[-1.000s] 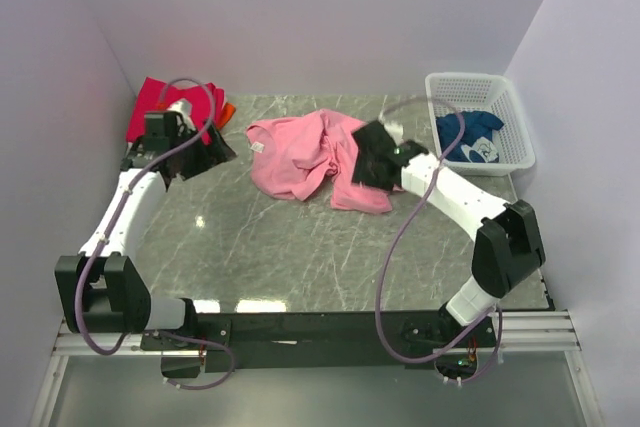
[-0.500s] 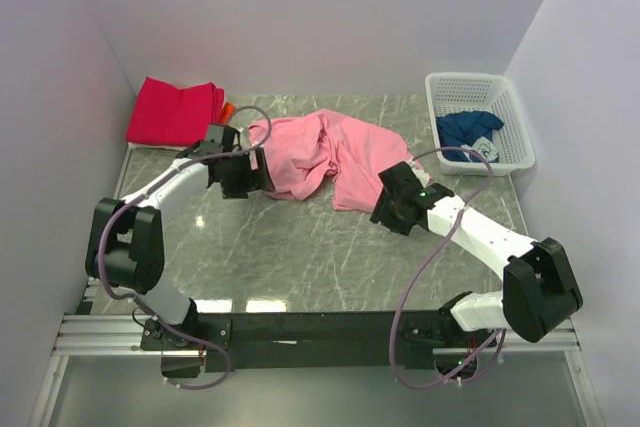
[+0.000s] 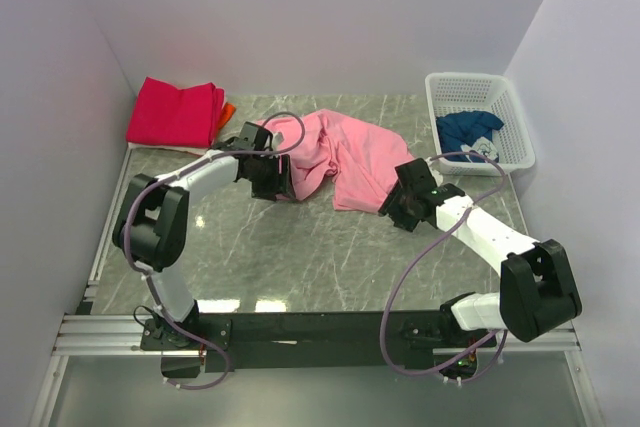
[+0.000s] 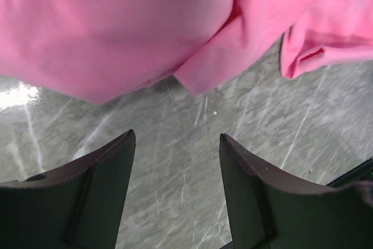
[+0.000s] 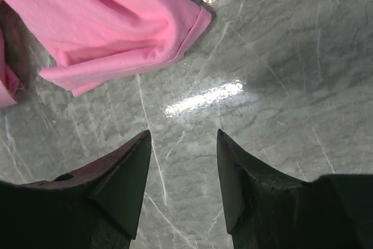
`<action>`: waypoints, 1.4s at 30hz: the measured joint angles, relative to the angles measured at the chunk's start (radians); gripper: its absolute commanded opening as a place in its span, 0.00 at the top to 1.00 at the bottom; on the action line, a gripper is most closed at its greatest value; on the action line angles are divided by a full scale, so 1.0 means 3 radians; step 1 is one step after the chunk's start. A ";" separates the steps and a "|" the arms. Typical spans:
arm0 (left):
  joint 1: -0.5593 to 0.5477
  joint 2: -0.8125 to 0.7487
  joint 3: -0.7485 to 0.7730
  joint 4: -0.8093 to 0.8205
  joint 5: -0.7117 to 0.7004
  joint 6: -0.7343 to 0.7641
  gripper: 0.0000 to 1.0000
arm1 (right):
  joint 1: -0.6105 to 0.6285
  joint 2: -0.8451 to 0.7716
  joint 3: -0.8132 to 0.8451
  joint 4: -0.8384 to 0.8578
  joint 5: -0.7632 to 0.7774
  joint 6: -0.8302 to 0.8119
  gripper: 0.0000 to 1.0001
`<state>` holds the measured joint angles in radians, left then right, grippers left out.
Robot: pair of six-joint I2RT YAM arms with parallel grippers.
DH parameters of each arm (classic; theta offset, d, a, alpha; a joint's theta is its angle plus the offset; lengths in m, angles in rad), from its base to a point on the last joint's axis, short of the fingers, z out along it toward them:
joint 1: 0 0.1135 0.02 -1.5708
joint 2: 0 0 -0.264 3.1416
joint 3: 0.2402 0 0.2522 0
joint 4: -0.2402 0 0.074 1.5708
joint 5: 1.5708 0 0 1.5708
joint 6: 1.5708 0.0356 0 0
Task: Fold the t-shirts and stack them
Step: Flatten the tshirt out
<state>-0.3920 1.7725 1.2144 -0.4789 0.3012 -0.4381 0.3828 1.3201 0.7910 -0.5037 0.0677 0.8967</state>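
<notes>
A crumpled light pink t-shirt (image 3: 335, 152) lies in the middle of the marble table. My left gripper (image 3: 272, 182) is open at its near left edge, with the pink cloth (image 4: 116, 33) just beyond the fingertips and only bare marble between them. My right gripper (image 3: 400, 209) is open at the shirt's near right corner, with a pink hemmed flap (image 5: 116, 24) ahead of its empty jaws. A folded magenta-red t-shirt (image 3: 175, 112) lies at the back left with an orange one (image 3: 228, 110) peeking out beside it. A dark blue t-shirt (image 3: 468, 132) with white print sits in the basket.
A white plastic mesh basket (image 3: 512, 137) stands at the back right. Lilac walls close in the left, back and right sides. The arm bases and a metal rail (image 3: 300, 327) run along the near edge.
My left gripper has swung from the magenta-red shirt at the back left over to the pink shirt's near left edge. My right gripper has drawn back off the pink shirt to its near right corner.
</notes>
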 measured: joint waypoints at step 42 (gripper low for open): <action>0.1013 -0.1027 0.0008 -0.0067 -0.0380 -0.0014 1.00 | -0.0507 0.0056 0.0009 0.0094 -0.0018 -0.0135 0.47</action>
<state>-0.0879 1.4643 1.2167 -0.4992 0.1871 -0.4423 0.2306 1.3369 0.7937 -0.4755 0.0624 0.8562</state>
